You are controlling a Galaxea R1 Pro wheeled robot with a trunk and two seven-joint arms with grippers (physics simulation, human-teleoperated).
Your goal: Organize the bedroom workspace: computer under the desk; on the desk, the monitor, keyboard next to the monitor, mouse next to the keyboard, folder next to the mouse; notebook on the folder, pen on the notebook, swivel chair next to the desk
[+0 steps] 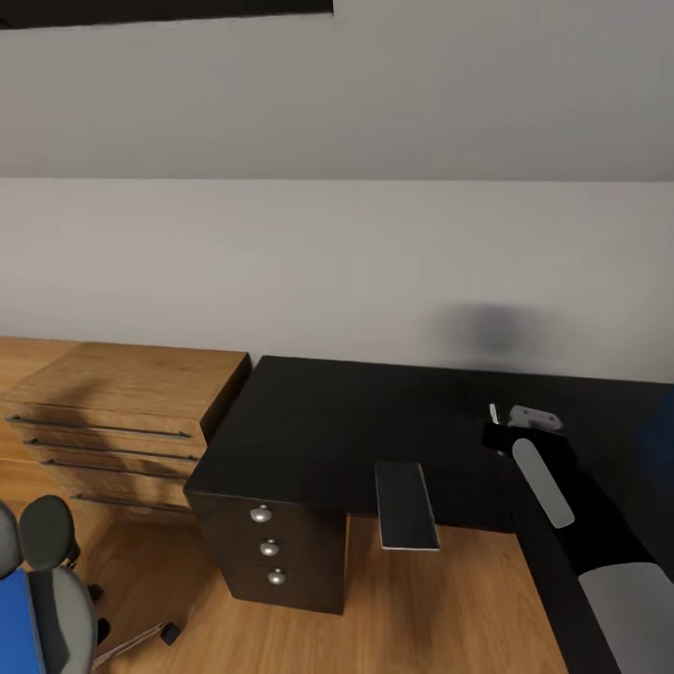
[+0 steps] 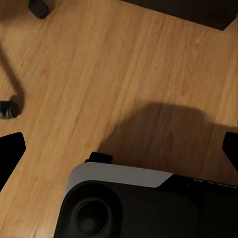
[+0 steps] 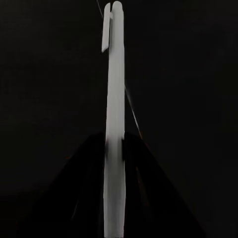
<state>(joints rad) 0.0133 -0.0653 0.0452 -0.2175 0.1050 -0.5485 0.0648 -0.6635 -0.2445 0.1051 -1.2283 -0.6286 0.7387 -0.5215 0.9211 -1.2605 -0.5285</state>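
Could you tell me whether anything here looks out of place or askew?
Yes: the notebook lies on the desk with its near end hanging past the front edge, and the blue folder sits on the swivel chair.

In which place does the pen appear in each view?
Head: pen, right of centre, in the right end effector, over the desk.
Right wrist: pen runs down the middle.
Left wrist: floor and chair casters.
Shared landmark: black desk behind the pen.

Head cam high, facing desk (image 1: 337, 421); left wrist down at floor (image 2: 124, 64); right wrist close on pen (image 3: 115, 124).
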